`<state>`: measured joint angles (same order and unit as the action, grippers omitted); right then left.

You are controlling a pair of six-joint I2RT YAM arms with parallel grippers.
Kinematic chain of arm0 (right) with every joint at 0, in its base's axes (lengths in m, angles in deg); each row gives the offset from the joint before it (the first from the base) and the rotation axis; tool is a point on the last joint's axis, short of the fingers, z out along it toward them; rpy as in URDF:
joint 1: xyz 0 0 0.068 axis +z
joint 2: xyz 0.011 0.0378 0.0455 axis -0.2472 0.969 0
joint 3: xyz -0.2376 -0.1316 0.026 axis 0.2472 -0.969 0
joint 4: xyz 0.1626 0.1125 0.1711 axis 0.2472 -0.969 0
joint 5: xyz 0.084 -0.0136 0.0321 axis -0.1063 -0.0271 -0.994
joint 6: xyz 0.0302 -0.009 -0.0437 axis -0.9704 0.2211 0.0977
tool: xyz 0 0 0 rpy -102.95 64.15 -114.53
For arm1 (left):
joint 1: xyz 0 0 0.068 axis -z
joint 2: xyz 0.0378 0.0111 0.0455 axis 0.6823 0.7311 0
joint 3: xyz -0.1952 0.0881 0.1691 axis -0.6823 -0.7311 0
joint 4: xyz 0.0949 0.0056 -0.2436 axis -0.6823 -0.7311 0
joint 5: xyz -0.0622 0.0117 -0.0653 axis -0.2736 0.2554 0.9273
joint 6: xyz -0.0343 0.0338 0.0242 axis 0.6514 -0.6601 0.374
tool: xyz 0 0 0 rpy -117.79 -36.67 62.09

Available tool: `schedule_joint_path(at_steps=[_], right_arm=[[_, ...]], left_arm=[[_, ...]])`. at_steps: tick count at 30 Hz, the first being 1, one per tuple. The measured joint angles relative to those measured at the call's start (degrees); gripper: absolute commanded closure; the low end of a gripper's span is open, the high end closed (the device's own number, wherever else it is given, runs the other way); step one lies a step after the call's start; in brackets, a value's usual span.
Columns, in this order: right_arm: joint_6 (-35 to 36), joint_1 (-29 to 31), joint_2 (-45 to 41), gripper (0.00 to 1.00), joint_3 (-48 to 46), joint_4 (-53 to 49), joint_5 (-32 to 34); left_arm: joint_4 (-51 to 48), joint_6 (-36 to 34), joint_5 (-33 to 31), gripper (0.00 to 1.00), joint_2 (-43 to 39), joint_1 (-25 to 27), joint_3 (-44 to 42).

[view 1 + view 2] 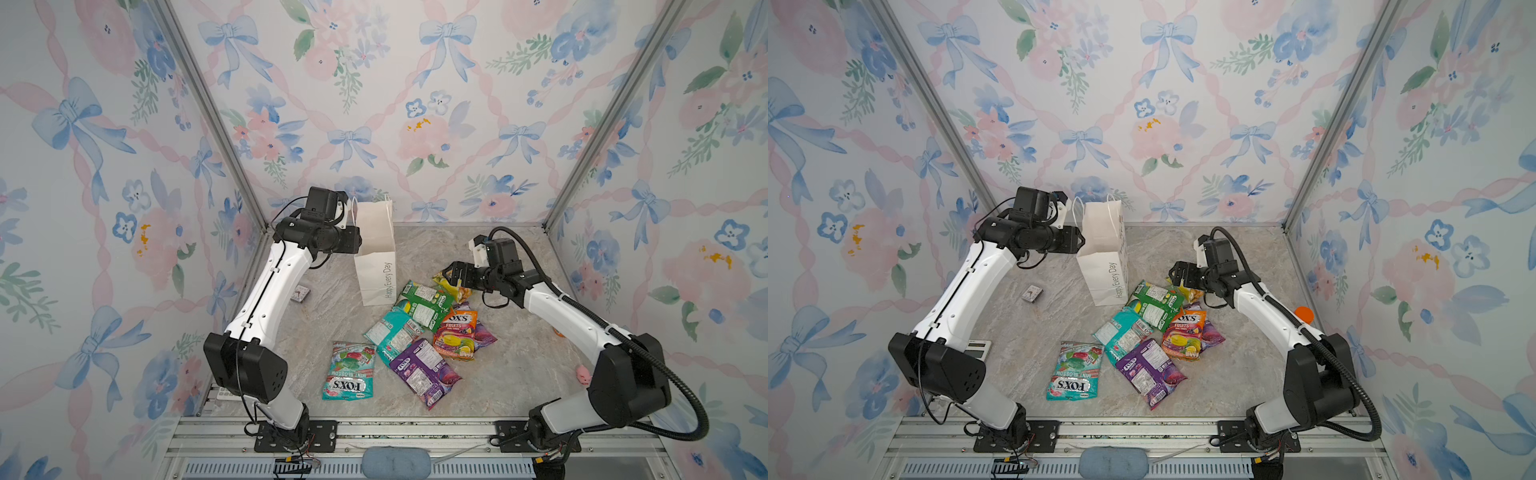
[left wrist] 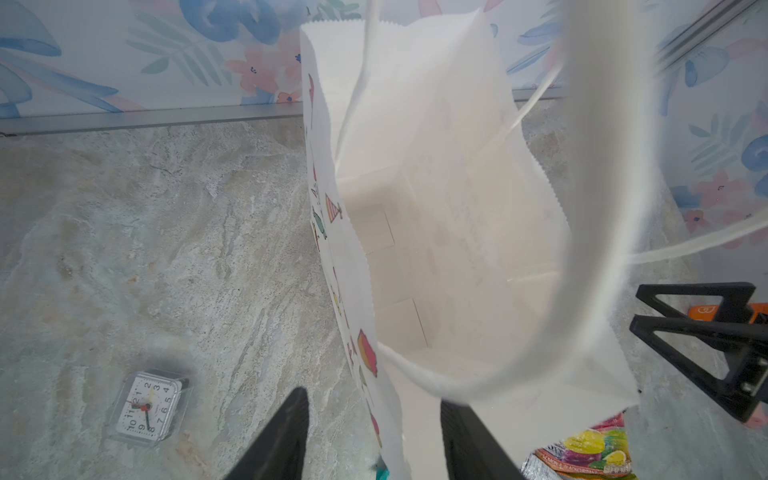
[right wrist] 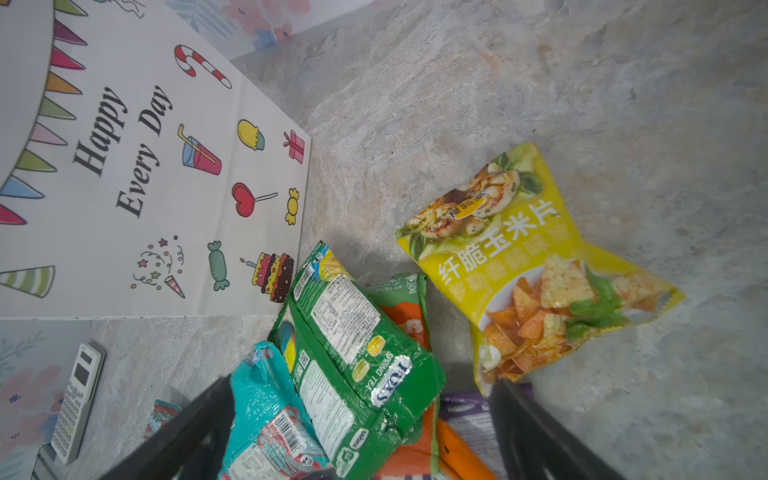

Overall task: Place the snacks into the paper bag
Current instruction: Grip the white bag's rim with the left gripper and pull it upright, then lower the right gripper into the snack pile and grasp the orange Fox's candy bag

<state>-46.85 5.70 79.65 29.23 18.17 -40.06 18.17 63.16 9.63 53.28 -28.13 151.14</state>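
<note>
Our left arm [image 1: 270,291], white-shelled with black joints, climbs from its base at the front edge, folds at a bulky black elbow low on the left, then runs up and back, and its wrist turns to the right. The black parallel left gripper [image 1: 1079,241] points rightward, tipped well downward; in the left wrist view its two black fingers [image 2: 282,436] stand apart, not pressed together. Our right arm [image 1: 561,307], of the same white and black build, folds at its elbow on the right and reaches toward the middle. The black right gripper [image 1: 451,276] points left and tips downward, with its fingers [image 3: 540,436] spread wide.
</note>
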Motion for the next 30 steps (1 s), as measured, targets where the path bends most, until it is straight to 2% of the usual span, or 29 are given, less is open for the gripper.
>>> schedule_joint_path(at_steps=[8, 11, 15, 19, 25, 30], right_arm=[[3.30, 0.04, 1.64, 0.06, 1.18, -3.58, 1.75], [5.03, 0.04, 3.13, 0.07, 2.64, -5.27, 1.92], [6.97, 0.22, 5.07, 0.07, 5.01, -7.21, 1.92], [9.20, 1.09, 7.08, 0.08, 7.56, -9.07, 1.81], [13.00, 1.75, 12.92, 0.13, 11.72, -12.02, -0.74], [14.01, 3.28, 13.09, 0.15, 12.00, -13.92, -3.65]], left_arm=[[0.00, 0.02, 0.04, 0.53, 2.80, 0.02, 0.63], [0.00, -0.20, 0.07, 0.60, 4.11, 0.02, 0.63], [0.00, -0.79, 0.07, 0.83, 5.16, 0.02, 0.72], [-0.09, -2.27, 0.09, 1.00, 5.77, 0.02, 1.64], [-0.26, -4.76, 0.22, 1.00, 5.99, 0.17, 4.04], [-0.26, -6.60, -0.94, 1.00, 5.99, 1.03, 4.61]])
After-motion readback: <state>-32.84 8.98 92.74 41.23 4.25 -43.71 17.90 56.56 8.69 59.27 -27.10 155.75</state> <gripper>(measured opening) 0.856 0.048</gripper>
